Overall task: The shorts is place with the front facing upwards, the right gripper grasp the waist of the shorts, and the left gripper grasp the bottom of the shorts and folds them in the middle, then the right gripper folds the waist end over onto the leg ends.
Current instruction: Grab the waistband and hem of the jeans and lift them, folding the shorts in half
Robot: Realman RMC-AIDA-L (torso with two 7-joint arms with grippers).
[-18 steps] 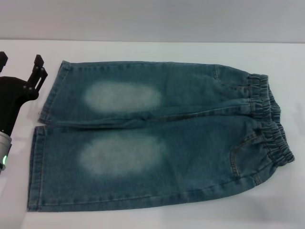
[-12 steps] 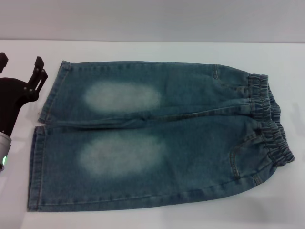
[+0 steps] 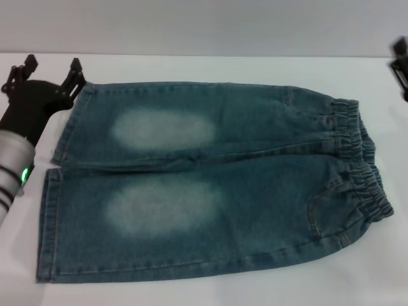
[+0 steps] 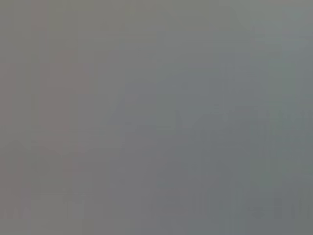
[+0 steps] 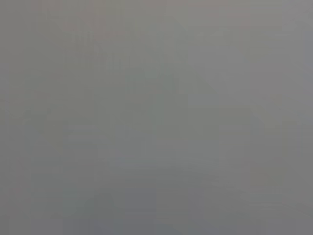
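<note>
In the head view the blue-green denim shorts [image 3: 255,185] lie flat on the white table [image 3: 376,274], front up, with a pale oval patch on each leg. The gathered waist [image 3: 358,159] is at the right. The bottom of the shorts, the two straight leg ends [image 3: 46,223], is at the left. My left gripper [image 3: 52,65] is open just beside the far corner of the far leg's hem, holding nothing. Only a black tip of my right gripper [image 3: 400,64] shows at the right edge, beyond the waist. Both wrist views show only plain grey.
A grey wall [image 3: 204,25] runs behind the table's far edge. Bare white tabletop surrounds the shorts on all sides.
My left gripper has moved away from me and slightly right, up to the far corner of the far leg hem. My right gripper has come into view at the right edge.
</note>
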